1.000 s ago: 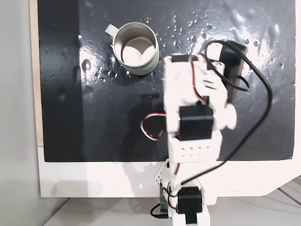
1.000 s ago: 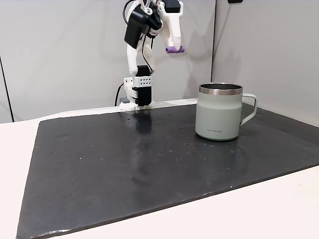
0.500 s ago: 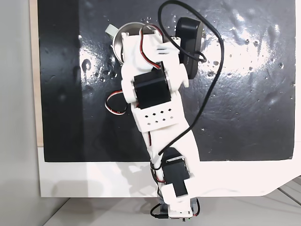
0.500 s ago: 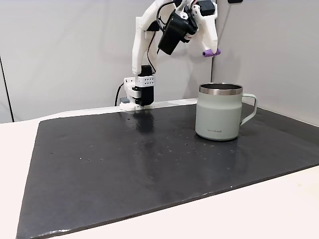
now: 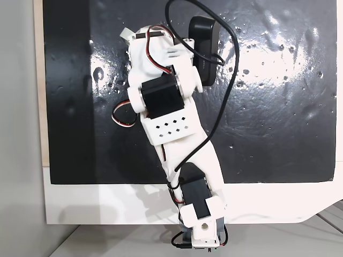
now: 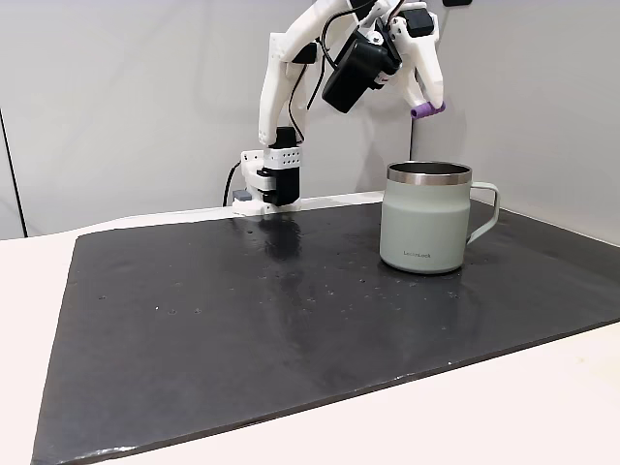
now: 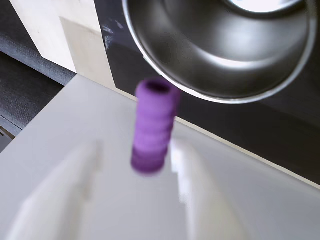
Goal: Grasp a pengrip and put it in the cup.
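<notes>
Pengrip (image 6: 427, 109) hangs in the air, just let go at the tip of the opening gripper (image 6: 426, 105), above the cup (image 6: 427, 217) and clear of its rim in a fixed view from the side. In that view it sits over the middle of the cup's mouth, well above the steel edge. The wrist view shows the pengrip (image 7: 154, 126) as a purple ribbed tube, blurred, at the tips of the two pale fingers (image 7: 192, 170), which are opening. Beyond it, in the same view, the cup (image 7: 220, 55) shows its shiny metal inside and rim, filling the upper right; the tube's far end reaches just to the rim's edge in the picture.

The cup stands upright on the black mat (image 6: 242, 310), on the right side of the side view, with its handle pointing right. From above, in a fixed view, the arm (image 5: 166, 101) stretches from its base at the near edge up and to the left across the mat (image 5: 278, 118), and it covers the cup almost wholly; only the handle (image 5: 125, 33) peeks out at the arm's upper left. The mat is wet-looking, with small droplets scattered over it, and lies on a white table (image 5: 107, 203).
</notes>
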`<state>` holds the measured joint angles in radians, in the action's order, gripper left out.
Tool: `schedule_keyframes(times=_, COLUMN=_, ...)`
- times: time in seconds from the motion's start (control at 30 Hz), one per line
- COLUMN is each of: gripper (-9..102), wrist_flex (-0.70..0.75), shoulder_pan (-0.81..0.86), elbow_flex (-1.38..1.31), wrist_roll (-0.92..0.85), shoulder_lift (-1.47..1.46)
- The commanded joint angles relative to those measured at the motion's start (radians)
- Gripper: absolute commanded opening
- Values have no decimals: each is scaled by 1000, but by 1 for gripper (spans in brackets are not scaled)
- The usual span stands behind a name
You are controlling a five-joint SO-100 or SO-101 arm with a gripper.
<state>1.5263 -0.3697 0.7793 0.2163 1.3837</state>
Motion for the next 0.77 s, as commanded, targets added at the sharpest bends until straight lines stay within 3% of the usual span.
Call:
schedule_keyframes(times=0.0, gripper=39, wrist_flex=12, shoulder_pan=12, elbow_flex=-69, wrist_roll=-5, shoulder_lift=15)
schedule_keyframes(times=0.73, gripper=39, wrist_flex=26, shoulder_pan=18, elbow_flex=-75, wrist_roll=-5, shoulder_lift=32)
